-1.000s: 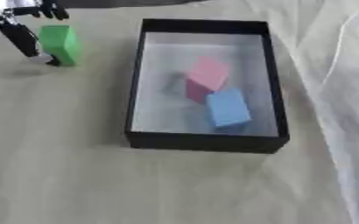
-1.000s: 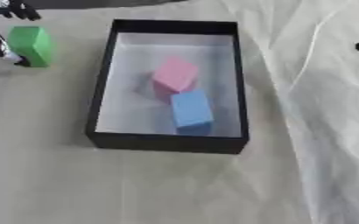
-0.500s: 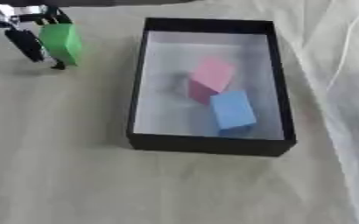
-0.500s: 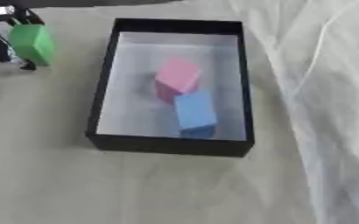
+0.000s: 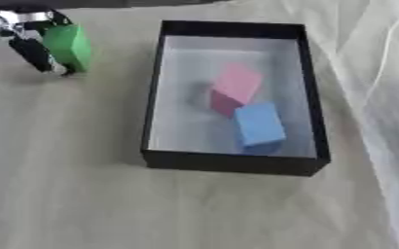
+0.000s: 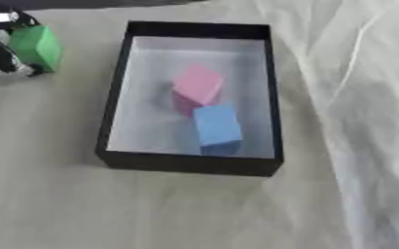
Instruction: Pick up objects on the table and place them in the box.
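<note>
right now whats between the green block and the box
Only bare cloth, as the left eye view shows; the green block, in the left hand, sits left of the box.

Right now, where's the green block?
The green block is at the upper left of the left eye view, held in the left hand, left of the black box and outside it.
</note>
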Robot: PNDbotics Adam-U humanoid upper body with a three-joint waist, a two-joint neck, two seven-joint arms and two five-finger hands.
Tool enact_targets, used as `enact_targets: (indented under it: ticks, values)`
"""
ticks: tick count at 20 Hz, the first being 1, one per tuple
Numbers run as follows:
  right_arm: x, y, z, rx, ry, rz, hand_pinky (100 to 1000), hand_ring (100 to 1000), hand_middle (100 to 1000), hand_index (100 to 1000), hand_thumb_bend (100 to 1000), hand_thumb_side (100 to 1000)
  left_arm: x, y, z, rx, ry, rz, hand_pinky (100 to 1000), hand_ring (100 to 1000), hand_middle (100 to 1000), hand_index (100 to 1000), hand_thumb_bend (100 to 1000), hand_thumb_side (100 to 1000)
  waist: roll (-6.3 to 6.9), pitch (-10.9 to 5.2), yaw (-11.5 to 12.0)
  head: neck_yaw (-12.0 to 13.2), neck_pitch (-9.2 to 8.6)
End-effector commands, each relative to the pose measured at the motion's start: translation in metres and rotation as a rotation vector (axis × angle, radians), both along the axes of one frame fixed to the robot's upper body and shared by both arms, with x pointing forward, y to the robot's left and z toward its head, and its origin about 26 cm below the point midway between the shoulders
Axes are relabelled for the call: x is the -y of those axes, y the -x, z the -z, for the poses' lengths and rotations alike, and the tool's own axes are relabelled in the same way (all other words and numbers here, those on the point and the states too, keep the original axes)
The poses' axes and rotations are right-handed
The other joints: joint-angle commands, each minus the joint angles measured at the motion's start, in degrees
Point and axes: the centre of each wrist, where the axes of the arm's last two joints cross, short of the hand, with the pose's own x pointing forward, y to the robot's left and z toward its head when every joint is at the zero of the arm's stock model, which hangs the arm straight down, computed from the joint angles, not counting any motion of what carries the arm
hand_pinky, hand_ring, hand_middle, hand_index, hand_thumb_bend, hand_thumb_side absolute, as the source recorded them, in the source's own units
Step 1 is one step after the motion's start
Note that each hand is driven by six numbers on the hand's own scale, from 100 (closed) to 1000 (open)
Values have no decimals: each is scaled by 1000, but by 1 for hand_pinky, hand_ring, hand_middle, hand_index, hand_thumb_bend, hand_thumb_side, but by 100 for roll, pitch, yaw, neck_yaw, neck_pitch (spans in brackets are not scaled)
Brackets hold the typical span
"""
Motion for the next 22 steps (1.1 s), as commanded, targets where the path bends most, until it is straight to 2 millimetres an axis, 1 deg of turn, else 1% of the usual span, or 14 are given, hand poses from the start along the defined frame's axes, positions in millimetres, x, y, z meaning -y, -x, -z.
enact_targets:
  ticks: [1, 2, 3, 6, 8, 10, 12, 15, 19, 22]
  values:
    - [6, 2, -9, 19, 27, 13, 931, 820, 868, 881, 100, 980, -5, 6, -20, 55, 6, 0, 793, 726, 656, 761, 249, 100, -12, -133, 20, -40, 39]
    - [6, 2, -8, 17, 27, 12, 931, 820, 868, 881, 100, 980, -4, 7, -21, 61, 5, 4, 785, 710, 627, 743, 227, 100, -10, -152, 26, -53, 59]
    - [7, 2, -7, 13, 27, 13, 931, 820, 868, 881, 100, 980, -3, 7, -23, 74, 5, 11, 779, 700, 617, 735, 217, 100, -9, -189, 39, -73, 90]
    - [9, 3, -4, 3, 25, 19, 932, 820, 869, 881, 100, 975, 4, 10, -32, 115, -4, 45, 770, 693, 609, 727, 212, 100, -14, -314, 102, -135, 207]
    - [12, 5, -1, -5, 23, 26, 932, 820, 869, 882, 100, 971, 14, 14, -42, 154, -23, 93, 763, 686, 602, 722, 213, 100, -19, -425, 179, -230, 329]
    - [15, 6, 2, -11, 18, 33, 932, 821, 870, 883, 100, 964, 29, 19, -54, 190, -34, 169, 754, 680, 595, 718, 211, 100, -15, -560, 262, -332, 455]
    - [16, 7, 3, -14, 17, 33, 932, 821, 871, 883, 100, 955, 46, 25, -64, 212, -40, 250, 752, 678, 593, 717, 224, 100, -9, -690, 316, -418, 577]
    - [16, 6, 0, -8, 14, 21, 932, 822, 872, 884, 100, 939, 82, 35, -75, 247, -27, 405, 740, 667, 581, 712, 239, 100, 4, -915, 372, -529, 742]
    - [15, 6, -5, 7, 7, 3, 932, 822, 873, 884, 100, 927, 125, 51, -77, 284, 43, 565, 730, 658, 569, 711, 223, 100, 35, -1120, 397, -587, 856]
    - [12, 4, -9, 19, -6, -11, 932, 822, 873, 885, 100, 920, 159, 65, -78, 289, 69, 660, 729, 660, 571, 711, 238, 100, 81, -1243, 377, -580, 924]
